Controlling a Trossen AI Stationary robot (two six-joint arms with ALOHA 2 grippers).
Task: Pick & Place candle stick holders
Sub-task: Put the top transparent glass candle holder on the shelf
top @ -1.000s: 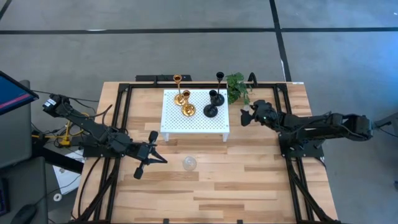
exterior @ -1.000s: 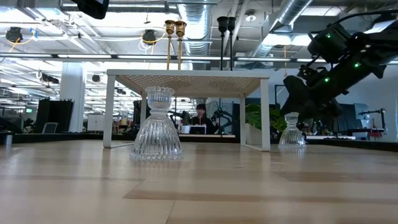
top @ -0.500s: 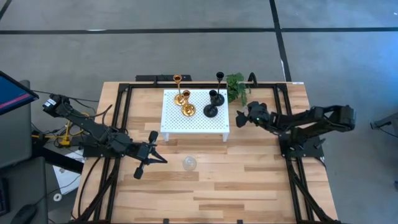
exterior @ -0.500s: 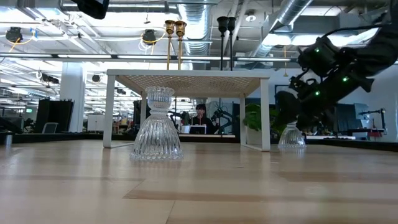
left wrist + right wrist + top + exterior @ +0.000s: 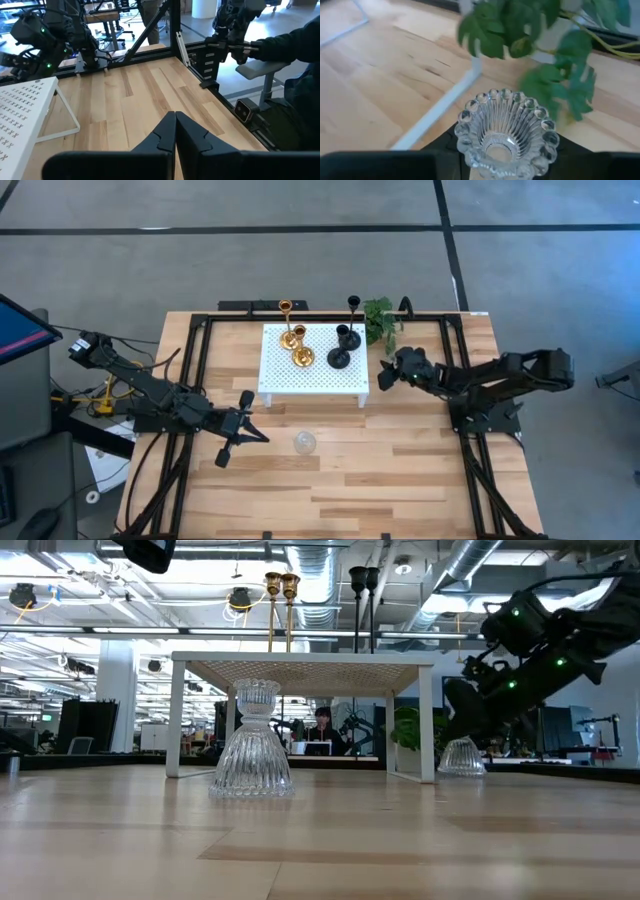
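Two dark arms over a wooden bench (image 5: 400, 470), seen from straight above. Left hand (image 5: 262, 436) clenched on nothing, high over the near-left part of the bench, well apart from every holder. White perforated stand (image 5: 312, 375) toward the far middle, carrying two gold holders (image 5: 301, 357) on its left half and two black holders (image 5: 339, 359) on its right half, one tall and one short of each colour. Small green plant (image 5: 380, 318) just beyond the stand's far-right corner. Squat glass holder (image 5: 304, 442) alone on the bare wood in front of the stand, between the two arms. Right hand (image 5: 385, 376) just beside the stand's right edge. From bench height: squat glass holder large and upright in the foreground, stand behind it with gold and black stems rising above its top, and at the right the right hand grasping a second glass holder (image 5: 462, 756), its base just above or barely at the wood; cannot tell which. Person (image 5: 322, 726) seated far off in the room, visible under the stand. From the left wrist: both dark fingers (image 5: 165, 137) pressed together over bare planks, a corner of the stand to one side. From the right wrist: second glass holder with its beaded, ribbed rim between the dark fingers, plant leaves and a white stand leg just beyond.
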